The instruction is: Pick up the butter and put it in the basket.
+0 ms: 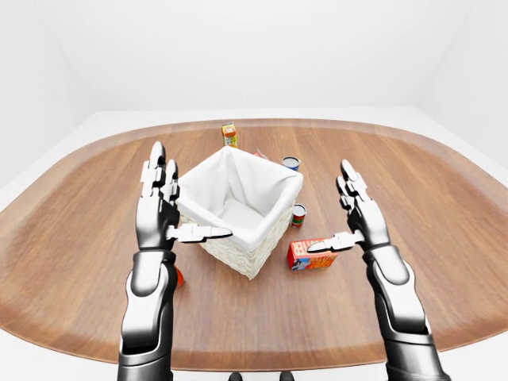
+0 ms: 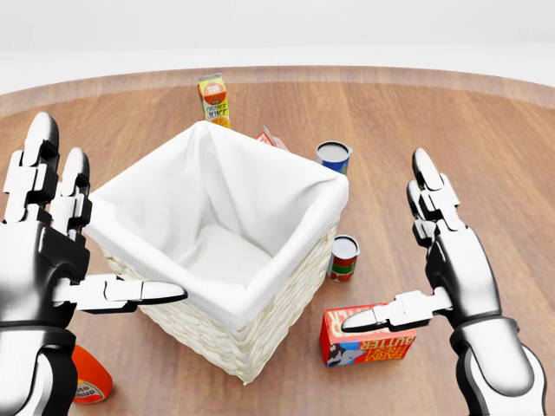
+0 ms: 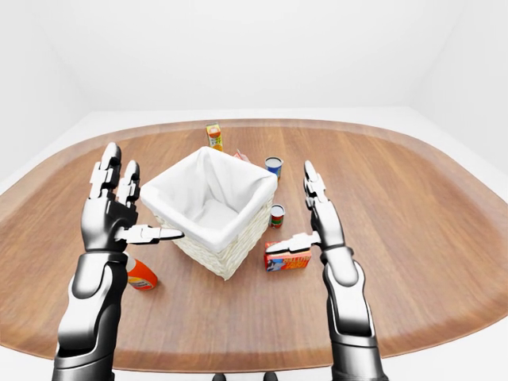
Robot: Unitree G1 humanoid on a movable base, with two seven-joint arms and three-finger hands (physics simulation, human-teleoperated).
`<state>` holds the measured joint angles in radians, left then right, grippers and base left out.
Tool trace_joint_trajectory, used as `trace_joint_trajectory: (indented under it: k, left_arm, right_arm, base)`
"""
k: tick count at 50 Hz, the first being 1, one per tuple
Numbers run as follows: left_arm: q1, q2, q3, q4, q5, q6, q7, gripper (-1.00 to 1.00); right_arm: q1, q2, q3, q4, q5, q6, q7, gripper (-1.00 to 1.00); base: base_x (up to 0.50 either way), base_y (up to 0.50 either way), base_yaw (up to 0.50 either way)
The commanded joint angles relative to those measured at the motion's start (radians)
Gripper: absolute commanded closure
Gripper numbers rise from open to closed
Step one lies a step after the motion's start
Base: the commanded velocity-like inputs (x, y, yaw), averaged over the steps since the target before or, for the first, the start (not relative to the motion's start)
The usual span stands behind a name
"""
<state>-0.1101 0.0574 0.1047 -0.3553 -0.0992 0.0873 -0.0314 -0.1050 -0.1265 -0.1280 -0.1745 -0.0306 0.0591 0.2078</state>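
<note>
The step in hand looks like the reach for the butter (image 2: 368, 342), a red carton lying on the tabletop (image 2: 486, 121) at the lower right of the head view, just beside the basket (image 2: 217, 251). The right hand (image 2: 434, 260) hovers above it with fingers spread, thumb tip over the carton's top edge, holding nothing. To do it well, lower the hand straight down, straddle the carton's narrow sides, and close firmly. The left hand (image 2: 61, 243), also splayed and empty, sits at the basket's left.
</note>
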Motion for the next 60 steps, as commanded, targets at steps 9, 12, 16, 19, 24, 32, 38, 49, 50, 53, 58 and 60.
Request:
trace_joint_trajectory:
  k: [9,12,16,19,24,32,38,49,50,53,58,60]
  left_arm:
    - [0.000,0.002,0.005,-0.007,-0.005,0.000,0.002,-1.00]
    - [0.002,0.001,0.004,-0.010,-0.005,0.000,0.003,-1.00]
    - [0.004,0.000,0.003,-0.010,-0.004,0.000,0.003,-1.00]
    - [0.005,0.000,0.005,-0.009,-0.004,0.000,0.004,-1.00]
    - [0.005,0.001,0.006,-0.013,-0.005,0.000,0.004,-1.00]
    - [0.010,-0.001,0.004,-0.014,-0.006,0.000,0.005,-1.00]
    - [0.007,0.000,0.007,-0.011,-0.008,0.000,0.004,-1.00]
    - [0.007,0.003,0.010,-0.001,-0.012,0.000,0.002,-1.00]
    - [0.007,0.003,0.011,0.000,-0.012,0.000,0.002,-1.00]
    - [0.006,0.003,0.011,0.002,-0.012,0.000,0.002,-1.00]
    - [0.007,0.003,0.011,0.005,-0.013,0.000,0.002,-1.00]
    - [0.007,0.003,0.011,0.008,-0.013,0.000,0.002,-1.00]
  right_arm:
    - [-0.069,-0.123,-0.006,0.335,-0.447,-0.146,0.130,-1.00]
    - [-0.095,-0.130,0.007,0.410,-0.508,-0.146,0.121,-1.00]
    - [-0.151,-0.155,0.025,0.537,-0.620,-0.146,0.062,-1.00]
    - [-0.187,-0.164,0.037,0.607,-0.668,-0.146,0.039,-1.00]
    - [-0.238,-0.178,0.060,0.725,-0.742,-0.146,-0.006,-1.00]
    - [-0.327,-0.181,0.108,0.888,-0.860,-0.146,-0.078,-1.00]
    - [-0.410,-0.157,0.152,1.042,-0.923,-0.146,-0.138,-1.00]
    - [-0.512,-0.122,0.220,1.279,-1.033,-0.146,-0.227,-1.00]
    - [-0.516,-0.118,0.221,1.290,-1.036,-0.146,-0.229,-1.00]
    - [-0.526,-0.111,0.233,1.325,-1.058,-0.146,-0.245,-1.00]
    - [-0.538,-0.102,0.246,1.367,-1.086,-0.146,-0.266,-1.00]
    - [-0.544,-0.098,0.248,1.388,-1.094,-0.146,-0.270,-1.00]
  base:
    - [0.00,0.00,0.00]
    - [0.00,0.00,0.00]
    - [0.00,0.00,0.00]
    - [0.00,0.00,0.00]
    - [0.00,0.00,0.00]
    - [0.00,0.00,0.00]
    - [0.00,0.00,0.00]
    - [0.00,0.00,0.00]
    - [0.00,0.00,0.00]
    - [0.00,0.00,0.00]
    - [0.00,0.00,0.00]
    - [0.00,0.00,0.00]
